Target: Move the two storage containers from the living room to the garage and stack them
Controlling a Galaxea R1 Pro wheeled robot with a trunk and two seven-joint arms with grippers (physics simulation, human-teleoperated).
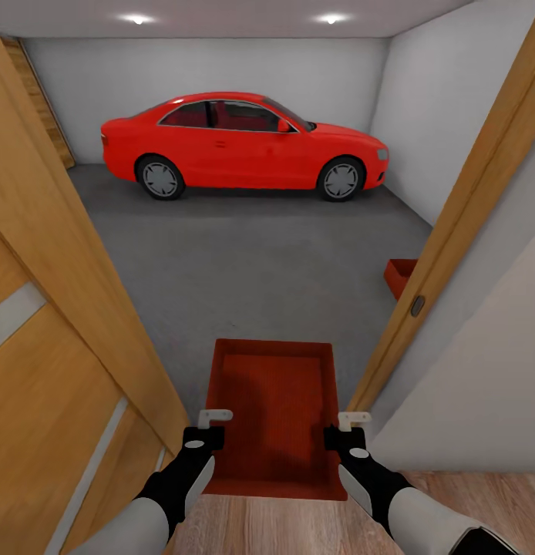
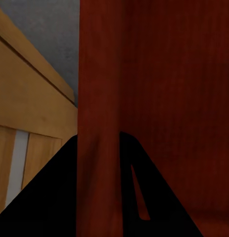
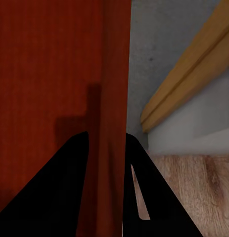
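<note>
I carry an orange-red storage container (image 1: pixel 274 408) level in front of me, in the doorway to the garage. My left gripper (image 1: pixel 213 420) is shut on its left wall (image 2: pixel 97 98), and my right gripper (image 1: pixel 352 422) is shut on its right wall (image 3: pixel 114 98). A second orange-red container (image 1: pixel 399 276) sits on the dark grey garage floor (image 1: pixel 252 262) at the right, half hidden behind the door frame.
A wooden door (image 1: pixel 59 324) stands open at my left and a wooden door frame (image 1: pixel 452 223) runs down the right. A red car (image 1: pixel 240 146) is parked across the back of the garage. Light wood planks (image 1: pixel 260 528) lie under me.
</note>
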